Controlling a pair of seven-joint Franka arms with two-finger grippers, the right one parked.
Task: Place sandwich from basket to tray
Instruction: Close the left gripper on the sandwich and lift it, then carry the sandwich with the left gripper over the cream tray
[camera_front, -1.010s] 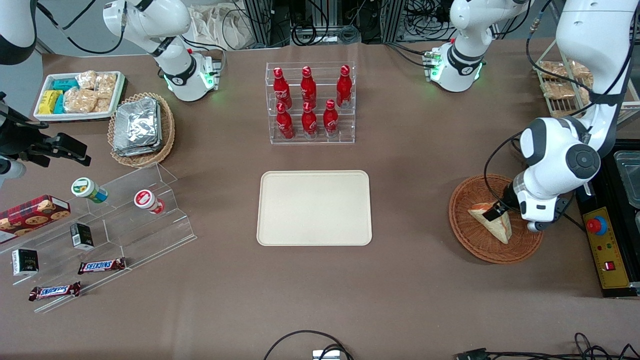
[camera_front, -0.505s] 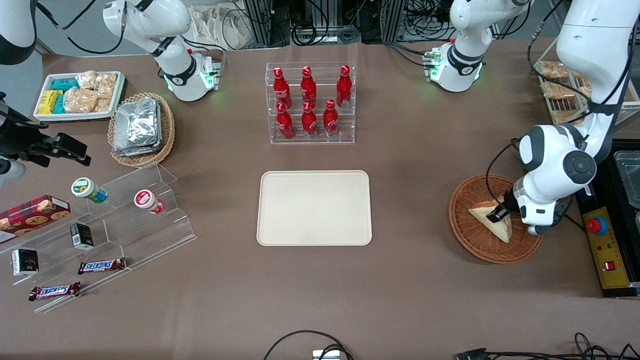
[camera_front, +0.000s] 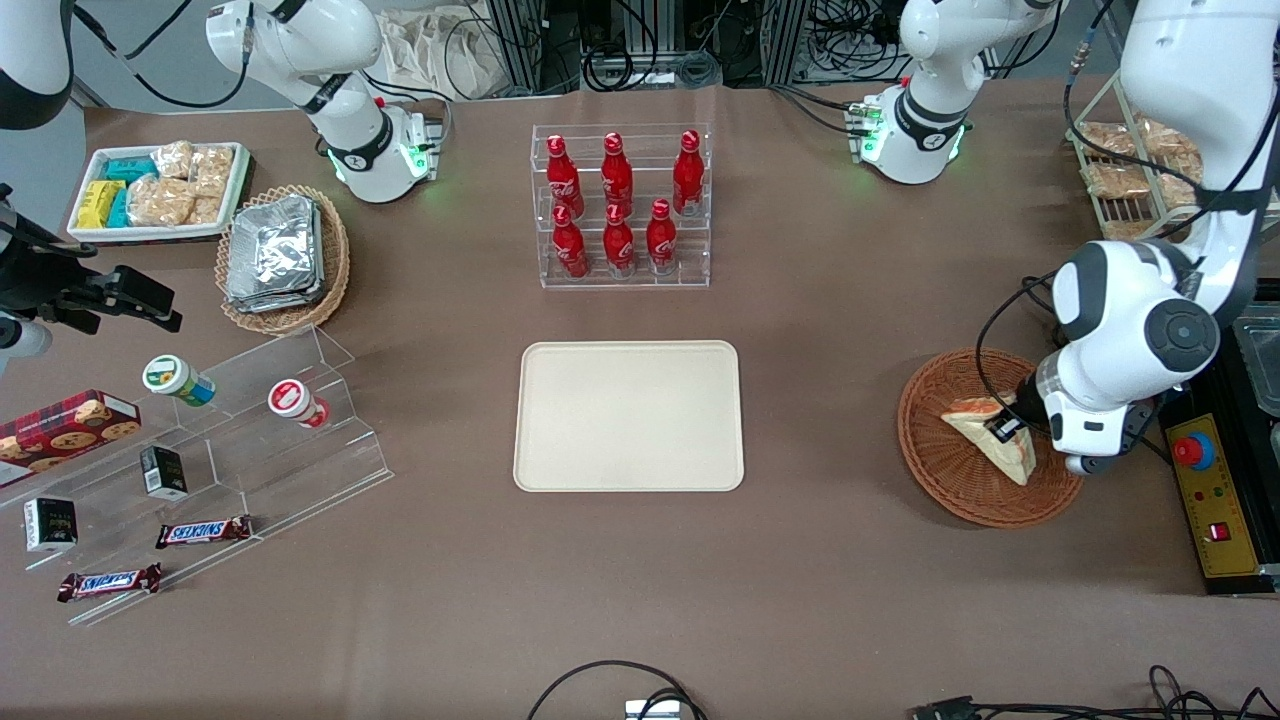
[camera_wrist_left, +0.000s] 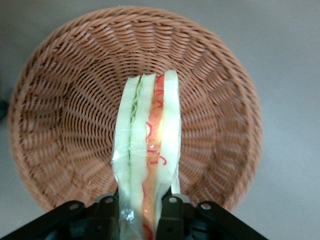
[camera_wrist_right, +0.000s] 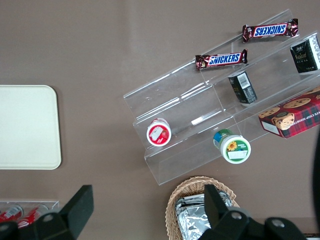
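The sandwich (camera_front: 968, 422) is a wrapped white-bread wedge with red and green filling, lying in the reddish-brown wicker basket (camera_front: 918, 445) toward the working arm's end of the table. My left gripper (camera_front: 1005, 428) holds it from above. In the left wrist view the sandwich (camera_wrist_left: 147, 135) stands on edge over the basket (camera_wrist_left: 65, 125), and the gripper (camera_wrist_left: 140, 204) is shut on it, one black finger pressing each bread face. The cream tray (camera_front: 630, 415) lies bare at the table's middle, well apart from the basket, and its corner also shows as the tray (camera_wrist_right: 25, 125) in the right wrist view.
A clear rack of red bottles (camera_front: 620, 205) stands farther from the camera than the tray. A yellow control box with a red button (camera_front: 1205, 490) sits beside the basket at the table's end. A tan basket of foil packets (camera_front: 282, 255) and an acrylic snack stand (camera_front: 230, 440) lie toward the parked arm's end.
The gripper and the sandwich have shifted a little toward the working arm's end of the table inside the basket. The arm's wrist has swung slightly the same way.
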